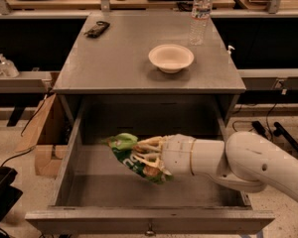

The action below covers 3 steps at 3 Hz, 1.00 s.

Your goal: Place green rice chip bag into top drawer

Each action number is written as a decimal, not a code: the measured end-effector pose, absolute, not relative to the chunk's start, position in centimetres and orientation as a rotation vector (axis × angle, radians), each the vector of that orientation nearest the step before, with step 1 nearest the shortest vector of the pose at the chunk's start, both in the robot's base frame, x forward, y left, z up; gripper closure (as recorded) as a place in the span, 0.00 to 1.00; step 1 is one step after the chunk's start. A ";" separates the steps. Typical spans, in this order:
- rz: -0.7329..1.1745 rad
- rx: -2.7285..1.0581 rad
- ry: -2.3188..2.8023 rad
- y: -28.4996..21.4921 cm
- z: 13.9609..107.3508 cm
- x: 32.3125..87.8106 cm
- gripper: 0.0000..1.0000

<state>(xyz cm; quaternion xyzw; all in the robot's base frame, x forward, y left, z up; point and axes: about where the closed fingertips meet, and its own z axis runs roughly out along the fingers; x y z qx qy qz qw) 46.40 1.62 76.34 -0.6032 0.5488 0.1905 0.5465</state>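
Green rice chip bag (122,146) is held tilted over the inside of the pulled-out top drawer (149,220), with the claw (140,157) clenched around it from the right. A white bowl (171,58) and a water bottle (200,15) are seen on the bench (114,66) behind.
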 end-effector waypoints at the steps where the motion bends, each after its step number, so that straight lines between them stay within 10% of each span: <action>1: 0.449 -1.428 1.308 1.3 76.1 46.5 0.82; 3: 0.453 -1.433 1.303 1.6 76.2 46.4 0.35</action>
